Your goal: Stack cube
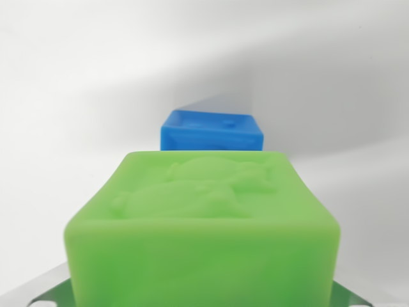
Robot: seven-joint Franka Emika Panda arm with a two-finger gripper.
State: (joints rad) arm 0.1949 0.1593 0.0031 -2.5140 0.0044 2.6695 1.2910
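While the wrist camera looks down low, two cubes fill the middle of the picture.

Green cube [203, 236]: it is big and very close, at the bottom of the wrist view. It is bright green and looks soft and smooth, with rounded edges.

Green cube top: it has a raised, bumpy shape pressed into it. The shape is the same green, so I cannot tell what it shows.

Green cube front: the front face is plain and a bit blurry because it is so near.

Blue cube [212, 130]: it sits behind the green cube, further from the camera. It looks smaller only because it is further back. It is deep blue, and its top has a small raised mark that is too tiny to read.

How they sit: the green cube hides the bottom of the blue cube. I cannot tell if they touch or if there is a gap.

Table [70, 96]: it is white and plain, with a soft grey shadow behind the blue cube.

Gripper: only shiny grey bits [45, 294] show at the bottom corners, on both sides of the green cube. I cannot tell if the gripper is holding the green cube or is spread wide.
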